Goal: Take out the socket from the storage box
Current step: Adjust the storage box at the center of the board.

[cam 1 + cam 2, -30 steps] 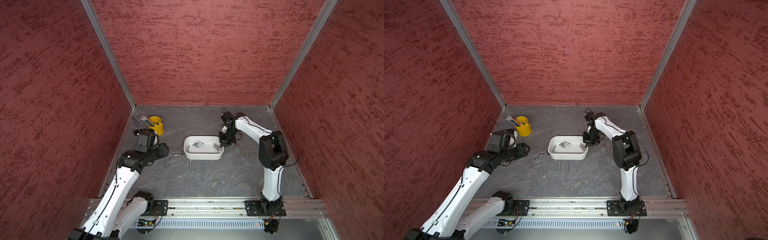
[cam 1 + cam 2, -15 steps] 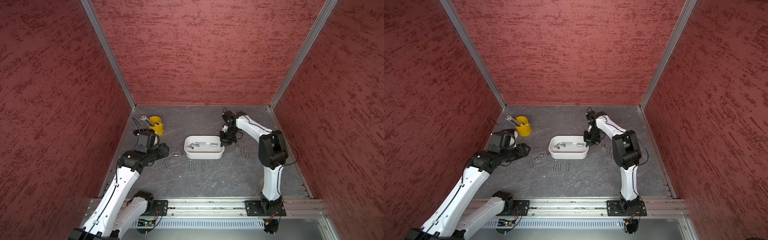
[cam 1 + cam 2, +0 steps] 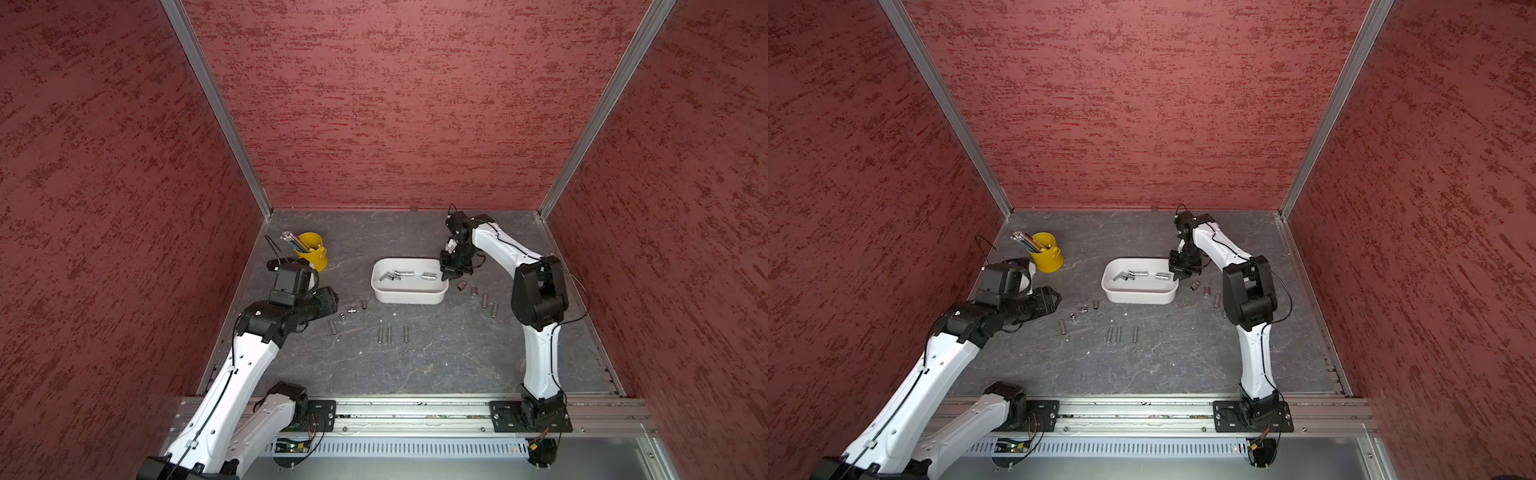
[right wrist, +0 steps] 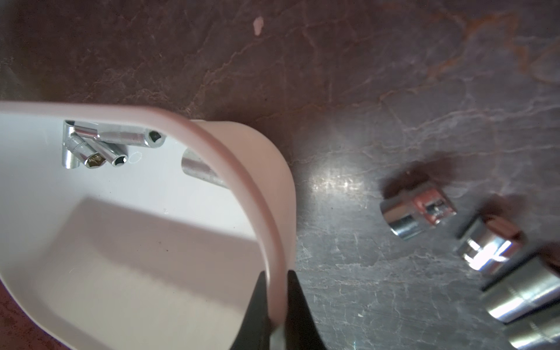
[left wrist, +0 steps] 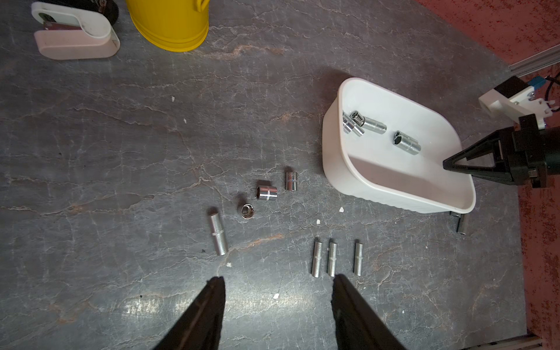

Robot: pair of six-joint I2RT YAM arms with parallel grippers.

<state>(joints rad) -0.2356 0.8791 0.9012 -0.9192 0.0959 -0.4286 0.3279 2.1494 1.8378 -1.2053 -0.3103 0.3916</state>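
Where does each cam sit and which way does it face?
Top views: high above the front rail, facing down toward the back wall; left arm, right arm, whole table and storage box show.
Left wrist: on the left arm, looking across loose sockets toward the box; left gripper fingertips apart in frame.
Right wrist: on the right arm, close over the box's end; right gripper pinches its rim.
Shared: all show the box holding sockets; left wrist also catches the right gripper at the rim.

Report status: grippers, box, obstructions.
Left gripper open, empty, above table. Right gripper shut on storage box rim. Sockets inside box. Loose sockets on table between left gripper and box.
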